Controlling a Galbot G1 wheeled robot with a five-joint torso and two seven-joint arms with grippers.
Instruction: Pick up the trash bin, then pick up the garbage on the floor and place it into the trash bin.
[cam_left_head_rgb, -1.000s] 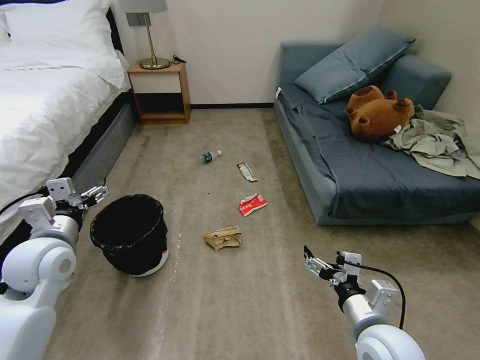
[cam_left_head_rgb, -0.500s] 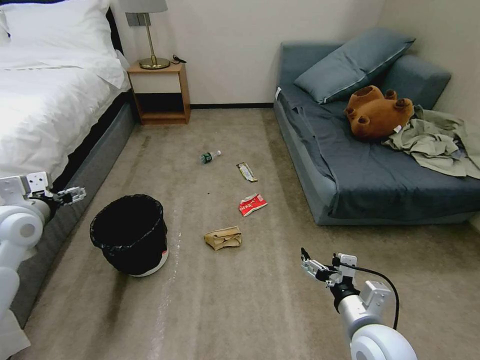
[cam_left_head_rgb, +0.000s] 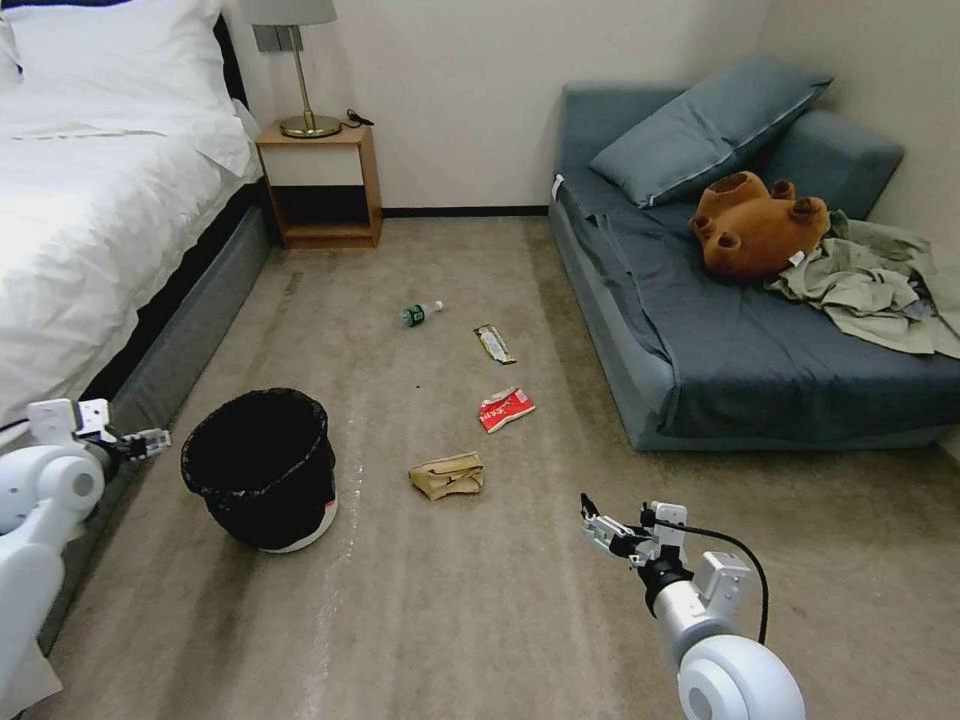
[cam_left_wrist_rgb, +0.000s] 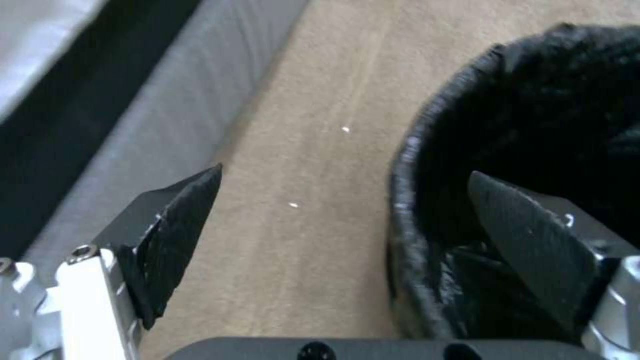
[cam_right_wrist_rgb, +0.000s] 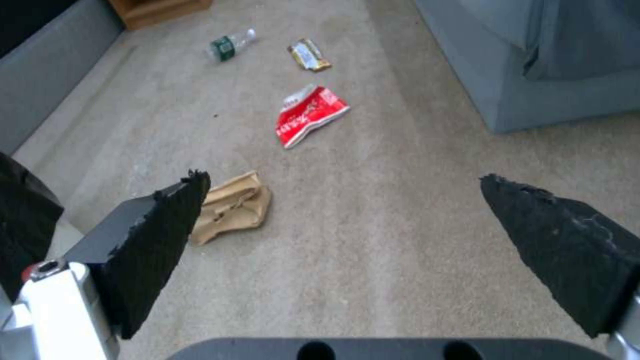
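The trash bin (cam_left_head_rgb: 260, 470), round and black with a glossy bag liner, stands on the carpet near the bed. My left gripper (cam_left_head_rgb: 150, 440) hovers open just beside its rim on the bed side. In the left wrist view the bin's rim (cam_left_wrist_rgb: 407, 200) shows between the spread fingers (cam_left_wrist_rgb: 180, 235) of the left gripper (cam_left_wrist_rgb: 345, 171), untouched. The garbage lies on the floor: a tan paper bag (cam_left_head_rgb: 446, 475), a red-and-white packet (cam_left_head_rgb: 505, 408), a bar wrapper (cam_left_head_rgb: 493, 343) and a bottle (cam_left_head_rgb: 420, 313). My right gripper (cam_left_head_rgb: 595, 525) hangs open above the carpet, short of the paper bag (cam_right_wrist_rgb: 233, 207).
A white bed (cam_left_head_rgb: 90, 220) runs along the left, with its grey base close behind my left arm. A blue sofa (cam_left_head_rgb: 760, 360) with a plush toy and clothes fills the right side. A nightstand (cam_left_head_rgb: 320, 185) stands at the back wall. Open carpet lies around the litter.
My left arm has swung out toward the bed and dropped lower, ending beside the bin's rim. My right gripper has shifted slightly left toward the paper bag. Bin and litter have not moved.
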